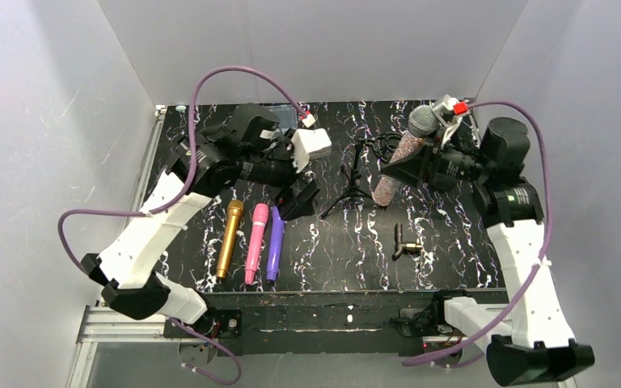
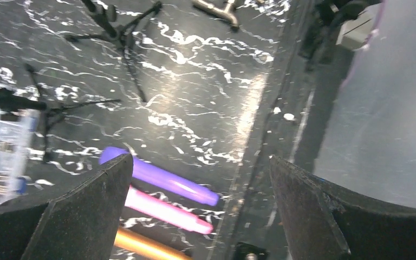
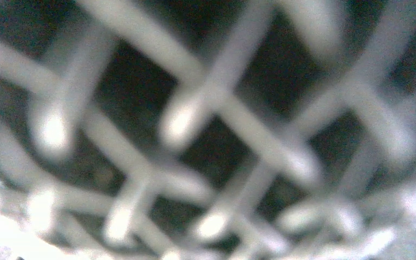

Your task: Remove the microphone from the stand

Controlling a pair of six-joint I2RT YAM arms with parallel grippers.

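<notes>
At the near edge, toward 7 o'clock of the black counter veined in white [image 1: 335, 255], three handheld microphones lie side by side: a gold one [image 1: 229, 240], a pink one [image 1: 255, 242] and a purple one [image 1: 276, 242]. Toward 5 o'clock a small black-and-brass clip [image 1: 405, 242] lies alone on its side.

Just past the purple one, the left pincer [image 1: 297, 200] hangs over the counter with its fingers spread wide and nothing between them. At the centre the thin black tripod stand [image 1: 352, 182] rests on its legs, and its top is bare.

Beside it at 3 o'clock, the right pincer [image 1: 411, 167] is clamped on the glittery pink microphone [image 1: 408, 144]. Its silver mesh head tilts toward 1 o'clock and its tail points down near the tripod's feet. I cannot tell whether the tail touches the counter. Blurred mesh fills the right wrist view.

The removal itself looks done — the microphone is out of the stand and in a firm grip. What probably remains is to carry it clear and set it down, perhaps by the row at 7 o'clock.

Plain pale wall panels [image 1: 315, 48] close in three sides, and a purple cable [image 1: 234, 73] loops over the left arm.
</notes>
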